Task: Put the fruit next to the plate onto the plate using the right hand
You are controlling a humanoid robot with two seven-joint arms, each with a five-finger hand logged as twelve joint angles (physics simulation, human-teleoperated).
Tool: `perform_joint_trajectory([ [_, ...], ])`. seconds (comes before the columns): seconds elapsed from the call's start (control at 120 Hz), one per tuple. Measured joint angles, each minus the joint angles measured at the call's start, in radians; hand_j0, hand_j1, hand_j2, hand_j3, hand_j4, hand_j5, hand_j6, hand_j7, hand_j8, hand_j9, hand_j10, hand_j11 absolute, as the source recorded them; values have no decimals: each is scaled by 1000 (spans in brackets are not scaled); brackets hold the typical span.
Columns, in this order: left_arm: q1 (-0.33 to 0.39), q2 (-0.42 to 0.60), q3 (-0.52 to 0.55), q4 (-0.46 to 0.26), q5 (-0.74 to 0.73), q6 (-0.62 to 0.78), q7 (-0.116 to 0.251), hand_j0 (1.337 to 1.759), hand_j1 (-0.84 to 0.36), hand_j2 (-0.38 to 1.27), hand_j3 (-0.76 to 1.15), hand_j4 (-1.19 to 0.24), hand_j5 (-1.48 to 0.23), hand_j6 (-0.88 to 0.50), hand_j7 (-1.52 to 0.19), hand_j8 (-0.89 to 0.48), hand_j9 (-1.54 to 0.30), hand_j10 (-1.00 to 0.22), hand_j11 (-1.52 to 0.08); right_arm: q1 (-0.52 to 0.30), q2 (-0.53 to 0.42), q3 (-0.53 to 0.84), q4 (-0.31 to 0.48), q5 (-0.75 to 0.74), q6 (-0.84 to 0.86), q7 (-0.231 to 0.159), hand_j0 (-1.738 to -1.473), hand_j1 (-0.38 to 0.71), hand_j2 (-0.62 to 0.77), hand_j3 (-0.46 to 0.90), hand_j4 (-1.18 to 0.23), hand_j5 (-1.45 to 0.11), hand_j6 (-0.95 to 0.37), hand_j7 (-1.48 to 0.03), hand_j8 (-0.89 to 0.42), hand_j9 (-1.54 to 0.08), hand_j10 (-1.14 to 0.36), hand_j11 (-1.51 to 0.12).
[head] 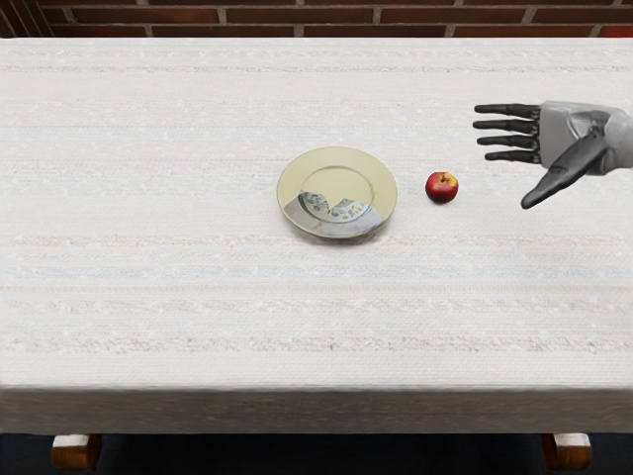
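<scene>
The right robot hand [559, 143] is hanging at the upper right of the frame, with its arm entering from the right edge. Its four fingers [504, 127] are stretching flat toward the left and the thumb is angling down and leftward. The hand is spread wide and is gripping nothing.

Left of the fingertips and a little lower, the apple [442, 186] is sitting on the bench [198, 297], right of the frame's centre. Bare cloth is showing between it and the hand, so nothing is touching it. Farther left, the plate [341, 156] is lying at the centre of the frame, near the apple but apart from it.

The apple is looking small, round and firm, so it is probably light and stiff enough to take a squeeze. Its glossy skin and rounded shape are suggesting it may slip or roll. The safest hold is likely around its widest girth, thumb on one side and fingers opposite. The plate is looking shiny and shallow, so the fruit may be prone to rolling there.
</scene>
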Motion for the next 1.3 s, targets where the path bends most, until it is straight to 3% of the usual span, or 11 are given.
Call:
perform_joint_trajectory([
  [0.225,0,0,0,0,0,0,0,1658,60,48,0,-241,-313,-241,-313,-241,-313,-241,-313,4,-2,10,1,-12,0,0,-1658,-309,-6,0,-34,-45,-34,-45,-34,-45,-34,-45],
  [0.475,0,0,0,0,0,0,0,1658,60,48,0,-241,-313,-241,-313,-241,-313,-241,-313,42,-4,15,103,-287,-56,0,-1658,-308,-6,0,-36,-46,-36,-46,-36,-46,-36,-46],
  [0.725,0,0,0,0,0,0,0,1658,60,48,0,-241,-313,-241,-313,-241,-313,-241,-313,70,53,-15,155,-468,-430,-114,-1658,-307,-6,0,-39,-47,-40,-47,-39,-47,-38,-47],
  [0.933,0,0,0,0,0,0,0,1658,60,48,0,-241,-313,-241,-313,-241,-313,-241,-313,272,191,-342,131,-493,-695,-186,-1658,-307,-6,0,-39,-48,-41,-47,-40,-48,-39,-47],
  [1.1,0,0,0,0,0,0,0,1658,60,48,0,-241,-313,-241,-313,-241,-313,-241,-313,336,325,-485,58,-493,-802,-259,-1658,-306,-6,0,-40,-48,-41,-48,-40,-48,-39,-48],
  [1.3,0,0,0,0,0,0,0,1658,60,48,0,-241,-313,-241,-313,-241,-313,-241,-313,358,511,-574,-74,-492,-861,-331,-1658,-306,-6,0,-39,-48,-41,-48,-40,-48,-39,-48],
])
